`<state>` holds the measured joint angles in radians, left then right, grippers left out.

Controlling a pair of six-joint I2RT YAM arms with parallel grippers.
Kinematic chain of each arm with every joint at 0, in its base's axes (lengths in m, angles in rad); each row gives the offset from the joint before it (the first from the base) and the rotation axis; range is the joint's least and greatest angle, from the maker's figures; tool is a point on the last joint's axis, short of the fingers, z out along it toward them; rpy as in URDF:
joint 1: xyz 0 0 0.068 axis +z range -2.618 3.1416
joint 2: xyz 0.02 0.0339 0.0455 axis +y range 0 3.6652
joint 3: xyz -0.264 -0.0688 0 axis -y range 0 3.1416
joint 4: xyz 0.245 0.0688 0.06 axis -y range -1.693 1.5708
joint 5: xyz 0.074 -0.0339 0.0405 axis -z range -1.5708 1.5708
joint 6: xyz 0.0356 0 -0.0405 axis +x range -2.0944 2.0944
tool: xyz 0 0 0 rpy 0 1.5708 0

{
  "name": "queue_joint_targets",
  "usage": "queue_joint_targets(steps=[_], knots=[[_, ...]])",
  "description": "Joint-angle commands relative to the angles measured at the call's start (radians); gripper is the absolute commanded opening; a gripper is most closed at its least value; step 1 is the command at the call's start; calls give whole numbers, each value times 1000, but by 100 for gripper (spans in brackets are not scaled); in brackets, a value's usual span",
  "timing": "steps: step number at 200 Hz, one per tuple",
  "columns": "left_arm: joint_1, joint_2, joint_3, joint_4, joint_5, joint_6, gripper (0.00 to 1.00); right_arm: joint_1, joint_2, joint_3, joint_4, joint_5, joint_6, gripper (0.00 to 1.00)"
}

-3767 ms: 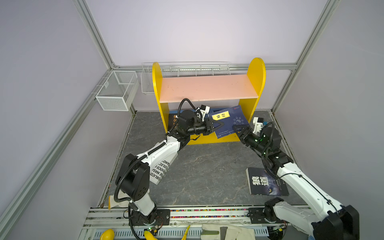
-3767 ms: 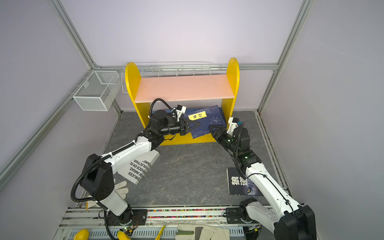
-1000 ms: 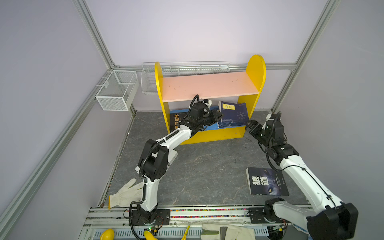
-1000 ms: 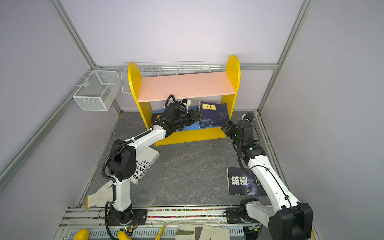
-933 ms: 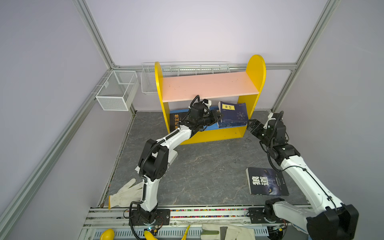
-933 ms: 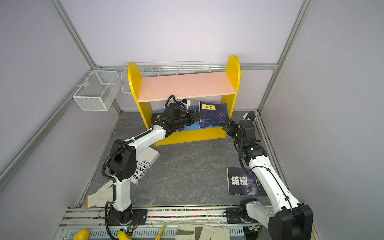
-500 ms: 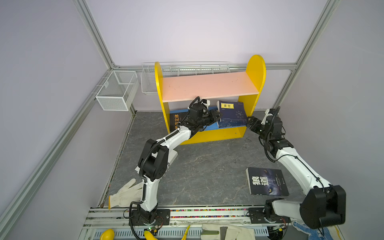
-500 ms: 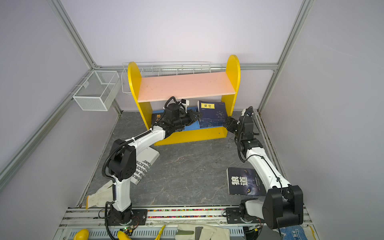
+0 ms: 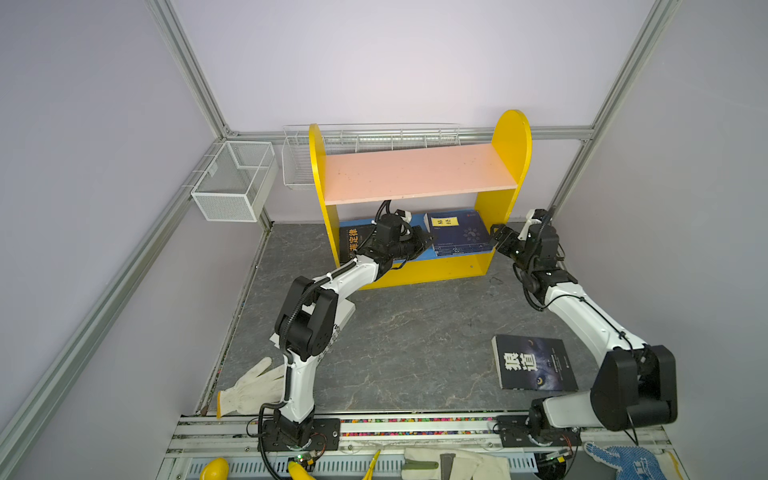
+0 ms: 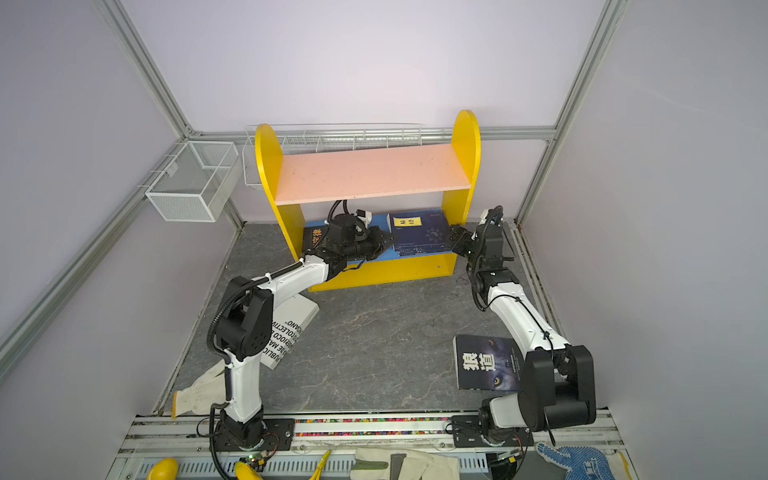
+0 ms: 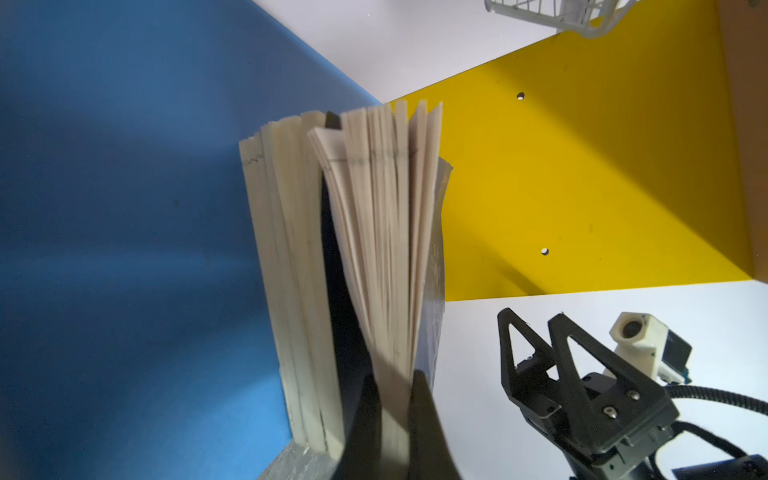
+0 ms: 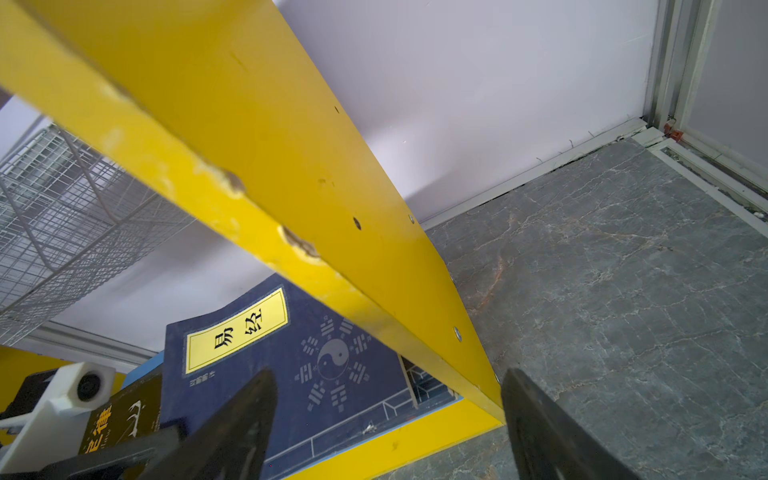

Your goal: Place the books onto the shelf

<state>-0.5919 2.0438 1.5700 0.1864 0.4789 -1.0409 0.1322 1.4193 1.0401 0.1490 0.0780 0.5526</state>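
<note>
The shelf (image 9: pixel 415 172) (image 10: pixel 365 172) stands at the back. On its blue lower board (image 11: pixel 104 208), navy books (image 9: pixel 457 235) (image 10: pixel 419 237) (image 12: pixel 291 365) lean on edge at the right. My left gripper (image 9: pixel 424 241) (image 10: pixel 384 240) (image 11: pixel 395 399) is shut on the fanned pages (image 11: pixel 386 228) of one. A black orange-titled book (image 9: pixel 353 245) (image 10: pixel 316 237) stands at the left end. My right gripper (image 9: pixel 496 237) (image 10: pixel 455 239) (image 12: pixel 386 415) is open, its jaws either side of the right yellow panel's (image 12: pixel 291 166) front edge. A wolf-eye book (image 9: pixel 534 361) (image 10: pixel 486 363) lies on the floor. A white book (image 10: pixel 291 328) lies partly under the left arm.
Two white wire baskets (image 9: pixel 232 180) (image 9: pixel 365 141) hang on the back and left walls. A white glove (image 9: pixel 249 388) lies at the front left of the grey floor (image 9: pixel 415 332). More gloves (image 9: pixel 453 465) and yellow items (image 9: pixel 214 469) sit along the front rail.
My right gripper has moved in towards the shelf's right panel. The navy books have shifted slightly to the left with my left gripper, which stays shut.
</note>
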Motion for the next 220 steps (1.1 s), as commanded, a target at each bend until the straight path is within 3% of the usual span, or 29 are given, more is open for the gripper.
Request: queue_joint_targets(steps=[1, 58, 167, 220], knots=[[10, 18, 66, 34, -29, -15, 0, -3, 22, 18, 66, -7, -29, 86], [10, 58, 94, 37, -8, -34, 0, -3, 100, 35, 128, -8, -90, 85], [0, 90, 133, 0, 59, -34, 0, 1, 211, 92, 128, -10, -83, 78], [-17, 108, 154, -16, 30, -34, 0, 20, 232, 90, 118, 23, -85, 76]])
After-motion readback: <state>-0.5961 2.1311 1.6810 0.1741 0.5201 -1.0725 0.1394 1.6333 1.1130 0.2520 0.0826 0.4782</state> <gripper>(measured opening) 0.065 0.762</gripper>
